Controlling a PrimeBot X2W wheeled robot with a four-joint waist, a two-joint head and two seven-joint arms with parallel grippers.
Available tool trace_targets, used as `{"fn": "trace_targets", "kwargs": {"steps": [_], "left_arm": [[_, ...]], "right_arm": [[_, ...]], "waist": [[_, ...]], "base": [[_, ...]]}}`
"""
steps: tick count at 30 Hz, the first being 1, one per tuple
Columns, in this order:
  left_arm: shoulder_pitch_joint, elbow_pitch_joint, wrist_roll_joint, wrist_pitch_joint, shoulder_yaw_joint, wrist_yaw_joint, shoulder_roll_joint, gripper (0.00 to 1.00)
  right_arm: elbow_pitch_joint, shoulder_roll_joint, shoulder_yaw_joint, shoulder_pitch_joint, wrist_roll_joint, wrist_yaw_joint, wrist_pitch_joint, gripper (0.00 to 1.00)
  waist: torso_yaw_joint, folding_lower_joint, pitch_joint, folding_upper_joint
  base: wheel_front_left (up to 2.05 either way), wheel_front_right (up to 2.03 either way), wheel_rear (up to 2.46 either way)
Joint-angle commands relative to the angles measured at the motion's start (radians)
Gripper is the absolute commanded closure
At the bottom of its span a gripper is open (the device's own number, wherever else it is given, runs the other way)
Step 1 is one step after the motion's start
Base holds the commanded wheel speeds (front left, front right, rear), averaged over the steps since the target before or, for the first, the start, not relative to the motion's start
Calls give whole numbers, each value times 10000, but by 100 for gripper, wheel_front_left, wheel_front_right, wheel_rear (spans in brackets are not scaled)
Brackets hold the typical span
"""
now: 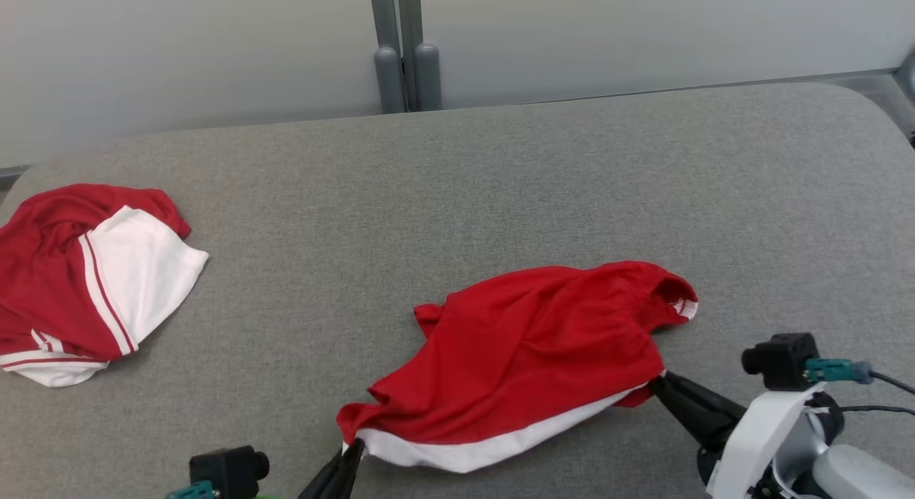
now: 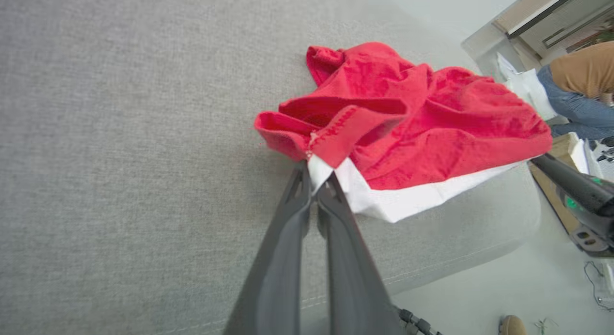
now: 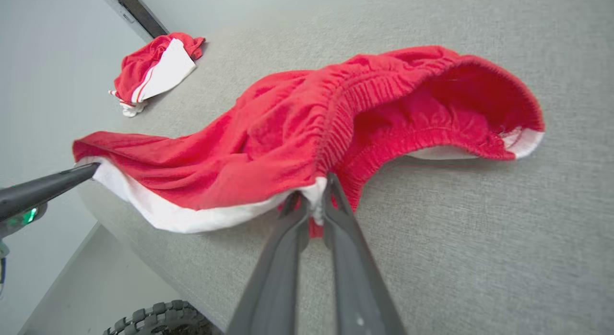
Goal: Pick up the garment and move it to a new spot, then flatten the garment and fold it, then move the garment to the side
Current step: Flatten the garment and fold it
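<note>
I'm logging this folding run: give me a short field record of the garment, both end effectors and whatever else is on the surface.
garment: red with white hem, rumpled, on the grey surface
left end effector: shut on the hem's left corner
right end effector: shut on the hem's right end
second garment: red and white, bunched, far left, untouched

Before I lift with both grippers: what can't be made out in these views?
Red garment underside: hidden by its own folds, every view.
Left gripper body: cut off by head view's bottom edge.
Second garment: cut by head view's left edge.
Person: cut by left wrist view's right edge.
</note>
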Motion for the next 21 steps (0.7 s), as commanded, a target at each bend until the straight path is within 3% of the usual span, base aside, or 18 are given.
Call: {"fn": "trace_targets", "kwargs": {"steps": [1,12,17,21], "left_arm": [[246,-507,-215,43,84,-54,67,100],[569,-4401,-1855,441,-78,-249,169,100],[-233,-5608,-1881,801,-128,-201,260,100],[-1732,-5874,-1659,1401,82,-20,462,100]], "right_arm": [[-437,-282,-323,300,154,-7,69,100],[-4275,-2015,-3353,2189,1502,-6,993,100],[-5573,-2778,-5231,2595,1839,-6,1591,100],[-6098,-3094,-6139,1835,1957,-4,2331,100]], "waist": [[-309,0,-98,-1],[-1004,0,19,-1],[-1147,0,561,-1],[-1130,0,1393,-1]], "base": [[0,0,0],[0,0,0],[0,0,0],[0,0,0]]}}
